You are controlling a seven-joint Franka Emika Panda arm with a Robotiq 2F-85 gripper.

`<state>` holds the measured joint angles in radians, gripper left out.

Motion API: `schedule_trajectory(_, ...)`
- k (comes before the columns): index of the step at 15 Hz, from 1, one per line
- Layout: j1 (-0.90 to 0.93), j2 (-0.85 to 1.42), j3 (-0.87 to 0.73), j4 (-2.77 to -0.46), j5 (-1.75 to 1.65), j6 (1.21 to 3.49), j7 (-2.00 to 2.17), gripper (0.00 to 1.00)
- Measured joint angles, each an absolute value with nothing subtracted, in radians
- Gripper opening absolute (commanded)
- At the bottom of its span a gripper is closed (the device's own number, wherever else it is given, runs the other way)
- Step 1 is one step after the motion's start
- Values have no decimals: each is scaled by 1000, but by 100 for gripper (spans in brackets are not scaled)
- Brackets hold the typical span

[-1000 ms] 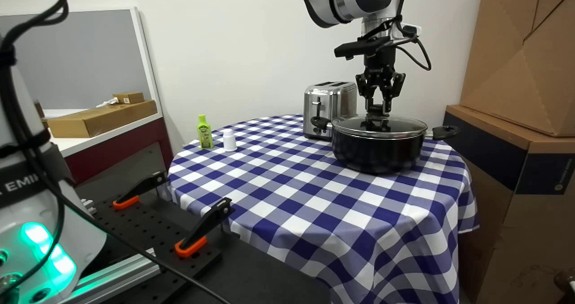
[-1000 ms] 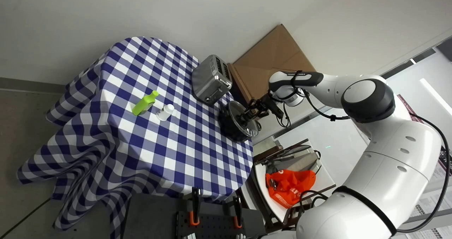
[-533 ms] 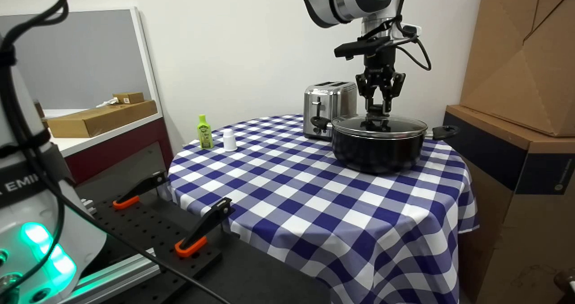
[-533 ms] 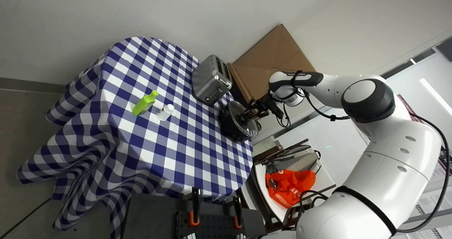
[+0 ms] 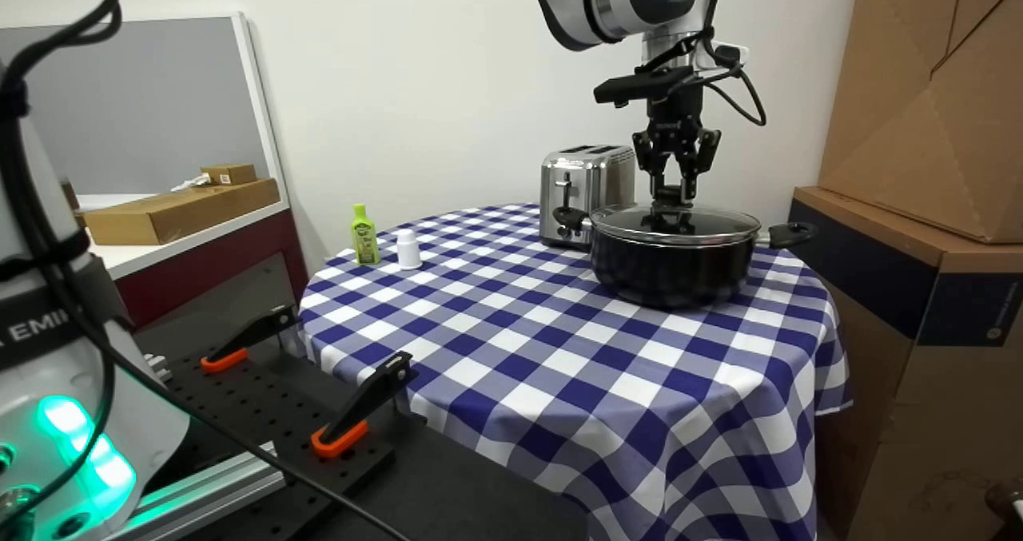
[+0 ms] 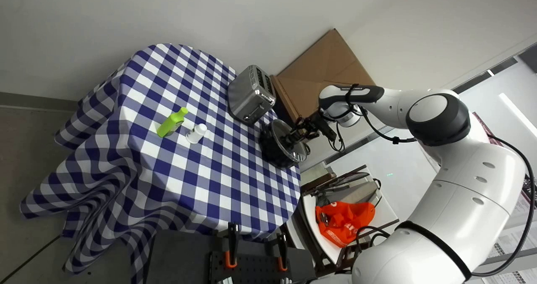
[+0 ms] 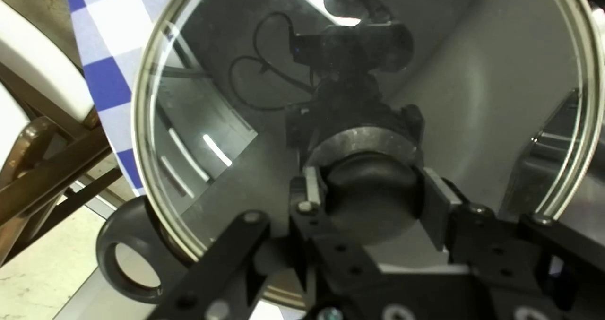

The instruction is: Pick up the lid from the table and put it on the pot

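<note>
Clamps (image 5: 340,439) with orange ends sit nearest in an exterior view, on the dark workbench (image 5: 487,469) next to the white arm base (image 5: 152,401) and its green lights (image 5: 112,471). Past them spreads the blue-and-white checked table (image 5: 511,349). On its right-hand part, as that view shows it, stands the black pot (image 5: 671,277), upright, its long axis running through two side handles (image 5: 791,235): one points right, towards cardboard boxes (image 5: 919,101), the other left, towards a steel toaster (image 5: 587,197). The round glass lid (image 5: 695,228) lies flat over the pot's mouth, rim upon rim, as wide one way as the other, its black knob (image 7: 373,183) pointing straight up. From above hangs the claw (image 5: 672,196), narrowed about that knob, with one of its pads (image 7: 437,206) at each side. A green bottle (image 5: 365,237) and a white container (image 5: 408,251), both upright and just beside each other, stand at the table's left side, well apart from the pot. The toaster is the pot's closest neighbour, just behind it; one handle overlaps it in that view, and whether they touch cannot be told. Farther off, the boxes are stacked beyond the table's right edge, an orange bag (image 6: 346,221) shows past the table in an exterior view, and a pale wall (image 5: 447,93) stands at the back
</note>
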<state>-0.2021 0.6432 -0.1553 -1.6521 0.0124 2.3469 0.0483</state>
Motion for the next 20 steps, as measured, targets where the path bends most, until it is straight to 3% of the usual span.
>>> schedule_trajectory(16,-206,634,-137,-1682,18,2417,32,25)
schedule_trajectory(17,-207,634,-137,-1682,19,2416,32,35)
schedule_trajectory(18,-207,633,-137,-1683,21,2415,32,75)
schedule_trajectory(20,-208,634,-137,-1683,23,2410,32,82)
